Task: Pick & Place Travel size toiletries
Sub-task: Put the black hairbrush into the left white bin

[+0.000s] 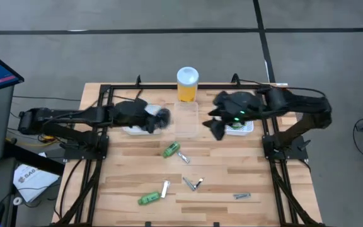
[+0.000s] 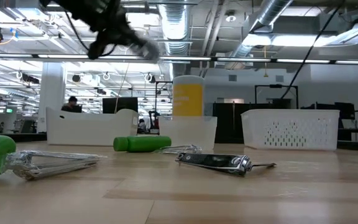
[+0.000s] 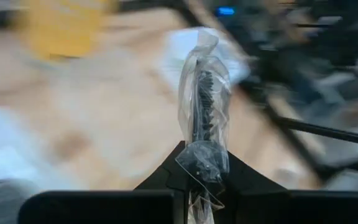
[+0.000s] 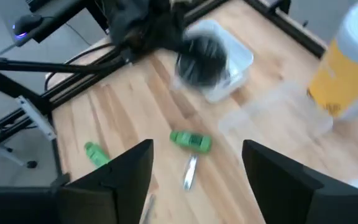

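left hand (image 3: 199, 180) raised, pinching wrapped dark item (image 3: 202, 106).

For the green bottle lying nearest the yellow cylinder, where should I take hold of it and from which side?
Grip the green bottle across its middle, coming straight down from above. It lies flat on the table at a slant, so set the fingers across its short width. A slim silvery item lies beside one end; stay clear of that end.
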`<state>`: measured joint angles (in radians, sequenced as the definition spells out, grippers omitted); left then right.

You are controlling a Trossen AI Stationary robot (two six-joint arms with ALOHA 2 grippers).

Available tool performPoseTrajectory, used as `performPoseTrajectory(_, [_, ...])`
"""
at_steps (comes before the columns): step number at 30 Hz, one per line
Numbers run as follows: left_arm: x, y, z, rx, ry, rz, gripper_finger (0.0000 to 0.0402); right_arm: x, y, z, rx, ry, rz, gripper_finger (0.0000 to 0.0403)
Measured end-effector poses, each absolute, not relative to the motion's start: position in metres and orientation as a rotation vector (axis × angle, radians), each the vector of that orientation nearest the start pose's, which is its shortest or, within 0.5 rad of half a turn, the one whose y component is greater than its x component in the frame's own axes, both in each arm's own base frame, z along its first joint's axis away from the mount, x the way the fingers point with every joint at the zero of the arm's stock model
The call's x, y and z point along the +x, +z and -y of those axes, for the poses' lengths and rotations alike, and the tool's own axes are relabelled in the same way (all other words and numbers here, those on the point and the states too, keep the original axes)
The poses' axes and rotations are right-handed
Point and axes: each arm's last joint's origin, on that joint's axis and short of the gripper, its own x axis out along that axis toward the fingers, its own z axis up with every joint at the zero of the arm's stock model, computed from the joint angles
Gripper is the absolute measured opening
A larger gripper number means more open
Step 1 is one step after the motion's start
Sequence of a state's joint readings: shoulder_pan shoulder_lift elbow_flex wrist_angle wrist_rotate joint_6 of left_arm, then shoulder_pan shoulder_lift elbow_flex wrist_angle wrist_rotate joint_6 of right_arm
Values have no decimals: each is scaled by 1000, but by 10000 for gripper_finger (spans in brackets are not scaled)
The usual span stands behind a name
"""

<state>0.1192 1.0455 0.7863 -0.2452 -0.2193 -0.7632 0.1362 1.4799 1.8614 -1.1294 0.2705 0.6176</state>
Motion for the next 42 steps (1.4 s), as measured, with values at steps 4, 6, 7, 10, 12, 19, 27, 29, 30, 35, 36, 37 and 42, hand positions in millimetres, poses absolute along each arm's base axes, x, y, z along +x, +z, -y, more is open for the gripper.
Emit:
performPoseTrajectory(4, [189,279,-46,-661,734,-429,22,241,453,-40,460,-419,-688,226])
performPoseTrajectory(6, [176,277,-51,-643,825,-472,22,231,453,-46,452,-468,-695,219])
performPoseTrajectory(7, [172,276,-52,-641,854,-486,22,226,452,-48,447,-491,-704,216])
performPoseTrajectory(10, [166,264,-58,-645,910,-545,22,215,449,-57,446,-544,-728,207])
performPoseTrajectory(12, [164,257,-60,-654,931,-566,23,211,446,-63,445,-566,-751,202])
performPoseTrajectory(19, [165,226,-63,-678,973,-673,27,203,440,-79,445,-599,-774,188])
performPoseTrajectory(27, [161,203,-62,-699,1005,-742,43,201,440,-81,467,-624,-748,181])
performPoseTrajectory(29, [159,199,-61,-725,1023,-740,58,201,440,-81,467,-623,-748,187])
performPoseTrajectory(30, [159,198,-61,-727,1026,-745,68,201,440,-81,467,-623,-749,190])
performPoseTrajectory(35, [158,196,-61,-727,1027,-747,139,201,440,-81,466,-622,-749,213])
performPoseTrajectory(36, [158,196,-61,-727,1027,-747,157,201,440,-81,465,-621,-750,218])
performPoseTrajectory(37, [158,196,-61,-727,1028,-747,177,201,440,-81,464,-621,-750,221])
performPoseTrajectory(42, [158,197,-61,-724,1034,-751,265,201,440,-81,456,-621,-759,229])
